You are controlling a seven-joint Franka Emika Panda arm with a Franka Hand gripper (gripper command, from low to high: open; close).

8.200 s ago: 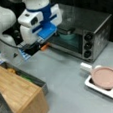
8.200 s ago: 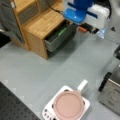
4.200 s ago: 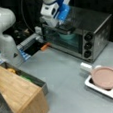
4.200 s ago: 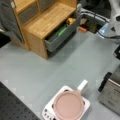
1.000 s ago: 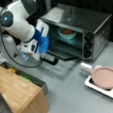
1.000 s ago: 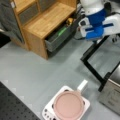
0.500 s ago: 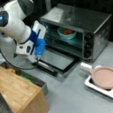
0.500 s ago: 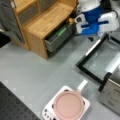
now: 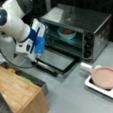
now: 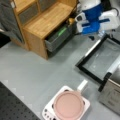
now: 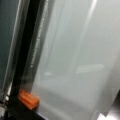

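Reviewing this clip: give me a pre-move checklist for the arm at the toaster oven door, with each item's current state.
1. Oven door folded fully down, glass flat: ok in both front views.
2. Gripper at the door's handle edge, low over it: ok; contact with the handle: cannot tell.
3. Jaws open or shut: open.
4. Bowl seated on the rack inside the toaster oven: ok.
5. Pink pan on its white burner, apart from the door: ok.
6. Grey drawer of the wooden cabinet standing open close to the arm: not ok.
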